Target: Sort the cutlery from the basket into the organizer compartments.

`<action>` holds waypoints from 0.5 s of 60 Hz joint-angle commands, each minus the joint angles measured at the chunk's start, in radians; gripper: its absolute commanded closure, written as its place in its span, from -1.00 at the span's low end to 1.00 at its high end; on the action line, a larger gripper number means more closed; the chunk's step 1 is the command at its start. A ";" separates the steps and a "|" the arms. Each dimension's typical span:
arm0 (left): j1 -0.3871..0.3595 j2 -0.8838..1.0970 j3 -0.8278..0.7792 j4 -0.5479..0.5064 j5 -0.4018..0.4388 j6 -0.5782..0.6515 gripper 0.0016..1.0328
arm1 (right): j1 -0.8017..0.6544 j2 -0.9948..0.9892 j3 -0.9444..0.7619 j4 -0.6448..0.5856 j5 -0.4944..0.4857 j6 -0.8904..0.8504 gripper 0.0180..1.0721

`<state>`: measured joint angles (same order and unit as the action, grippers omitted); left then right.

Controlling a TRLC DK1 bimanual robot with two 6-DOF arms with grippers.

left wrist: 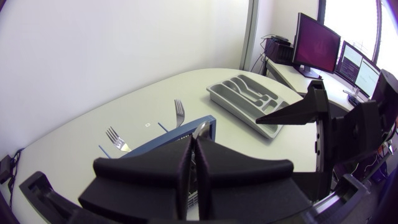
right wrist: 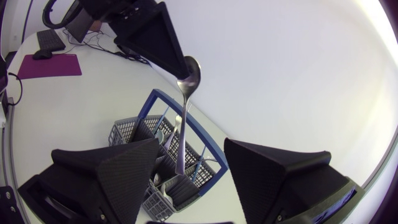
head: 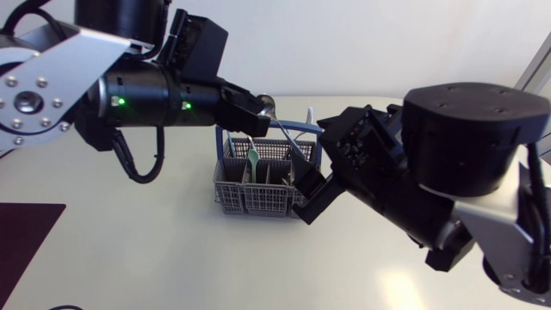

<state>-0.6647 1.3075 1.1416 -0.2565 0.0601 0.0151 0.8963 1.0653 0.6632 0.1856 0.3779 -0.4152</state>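
My left gripper is shut on a metal spoon just below its bowl, holding it above the grey cutlery basket with the blue handle. The spoon hangs bowl up, its handle pointing down into the gap of my right gripper, which stands open around it without touching. In the left wrist view the spoon's bowl pokes out past the shut fingers, and two forks stand up from the basket. The grey organizer lies farther ahead on the table.
A dark purple mat lies at the table's near left edge. More cutlery, one piece with a green handle, stands in the basket. My right arm crowds the table's right side, close beside the basket.
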 commanded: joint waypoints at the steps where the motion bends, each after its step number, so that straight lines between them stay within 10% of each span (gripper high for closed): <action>1: -0.016 0.044 0.052 0.013 0.012 -0.044 0.93 | 0.013 0.044 -0.030 0.054 0.033 -0.040 -0.30; 30: -0.033 0.104 0.102 -0.020 0.032 -0.079 0.93 | 0.010 0.186 0.030 0.198 0.119 -0.080 0.48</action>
<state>-0.6952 1.3964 1.2121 -0.2722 0.0788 -0.0315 0.9016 1.2308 0.6601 0.3595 0.4778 -0.4767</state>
